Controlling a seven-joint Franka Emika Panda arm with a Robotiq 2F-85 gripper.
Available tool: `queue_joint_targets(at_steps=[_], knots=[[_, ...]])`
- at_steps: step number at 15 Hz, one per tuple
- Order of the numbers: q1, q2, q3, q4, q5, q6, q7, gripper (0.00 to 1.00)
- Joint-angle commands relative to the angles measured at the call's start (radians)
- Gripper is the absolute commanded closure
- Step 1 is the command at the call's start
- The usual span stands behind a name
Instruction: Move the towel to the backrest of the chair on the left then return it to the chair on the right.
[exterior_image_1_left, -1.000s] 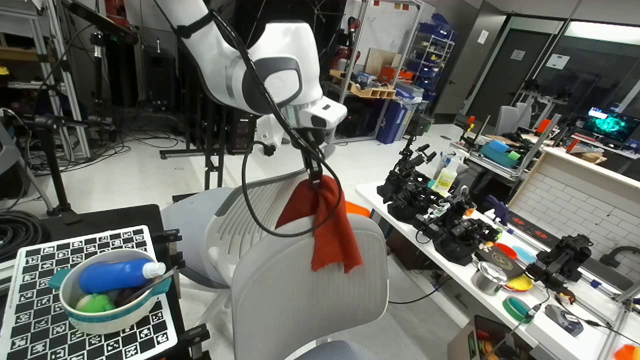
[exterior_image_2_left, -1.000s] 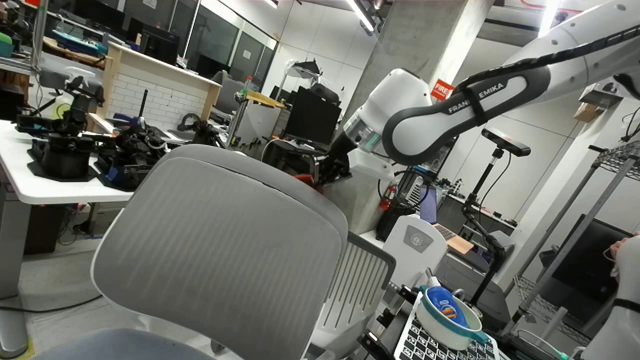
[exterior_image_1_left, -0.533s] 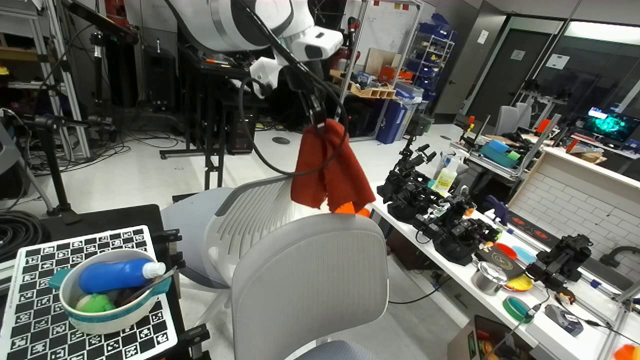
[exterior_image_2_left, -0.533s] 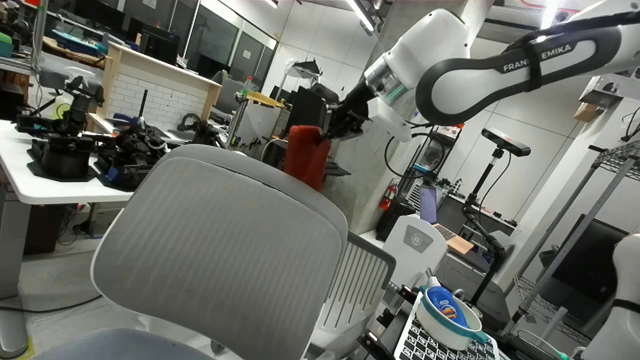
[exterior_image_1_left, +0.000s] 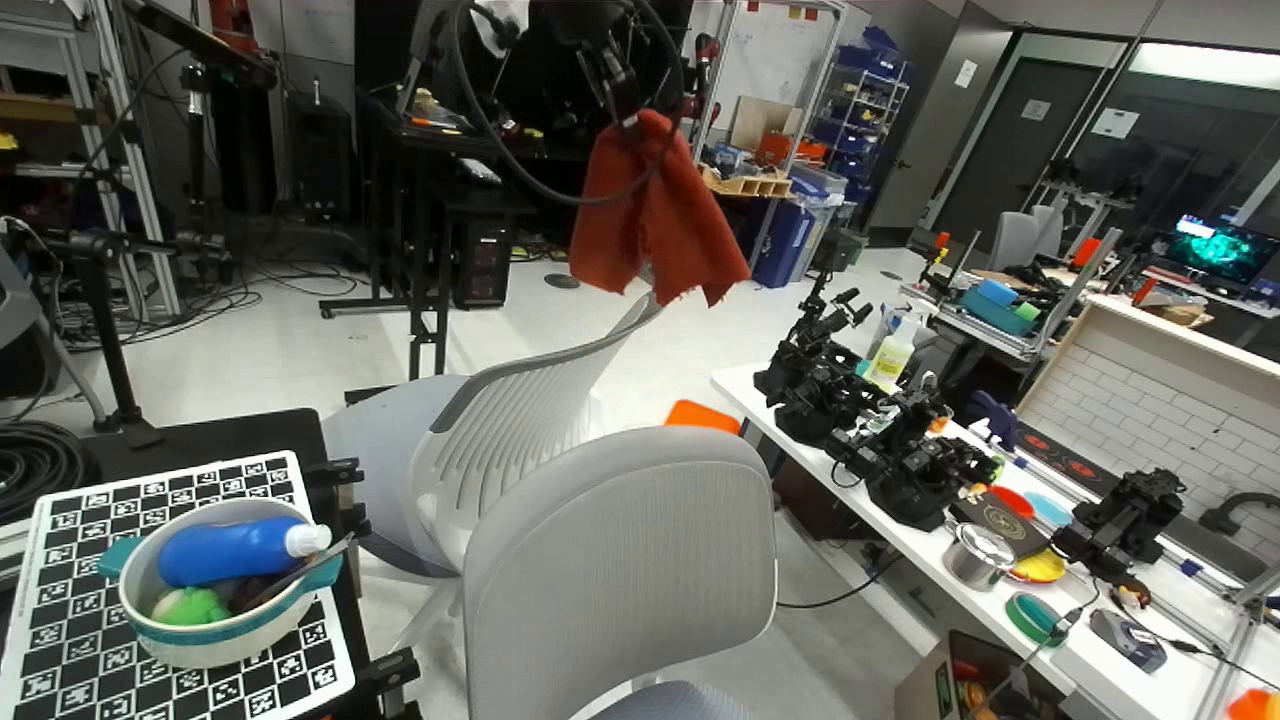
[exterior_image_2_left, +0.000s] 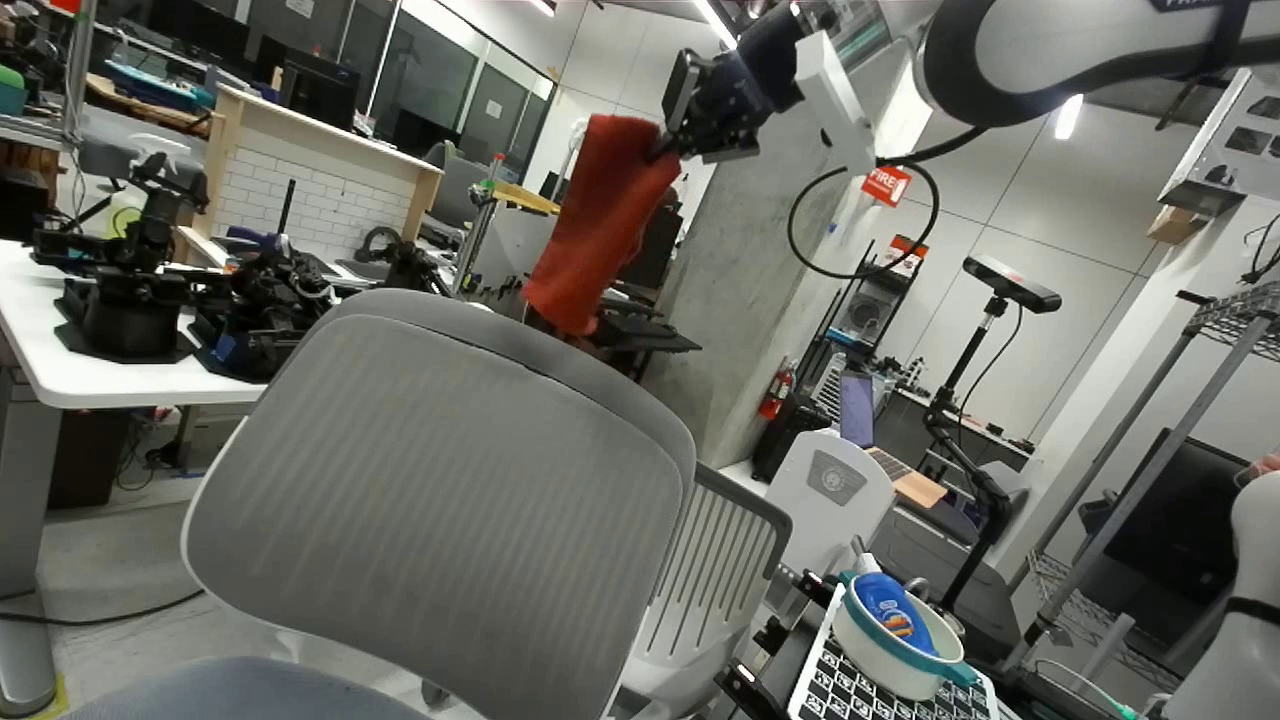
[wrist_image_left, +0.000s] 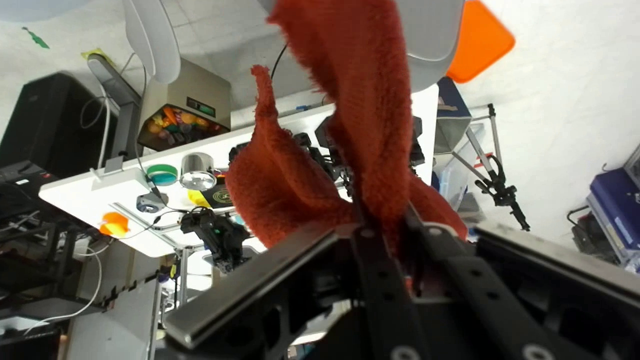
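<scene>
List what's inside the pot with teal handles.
The pot holds a blue bottle, a green item, a slender gray item and something dark. Its bottom is hidden; anything beneath them cannot be seen.

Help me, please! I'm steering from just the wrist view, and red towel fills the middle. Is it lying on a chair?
Observer: Not on the near chair: in an exterior view, a gap shows between the towel and that backrest.
Operator: Anything else around that I can't see?
Observer: Yes: both exterior views show a pale, teal-handled pot holding a blue bottle.
Operator: Could anything be tangled with my cloth?
Observer: Possibly: in an exterior view, a black cable loop crosses in front of the towel; whether it touches, I can't tell.
</scene>
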Motion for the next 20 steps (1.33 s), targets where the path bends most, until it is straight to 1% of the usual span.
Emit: queue_joint_targets(at_steps=[1,4,9,12,20], knots=[[-0.088,-0.006,0.099,0.042,-0.01,-0.037,0.022,0.97],[-0.13,0.004,0.127,0.039,-0.009,-0.031,0.018,0.97],[-0.167,0.058,0.124,-0.005,-0.012,0.0,0.019,0.97],[-0.166,0.102,0.116,-0.017,-0.014,0.004,0.022,0.97],[-0.131,0.179,0.1,-0.013,-0.024,0.001,0.032,0.97]])
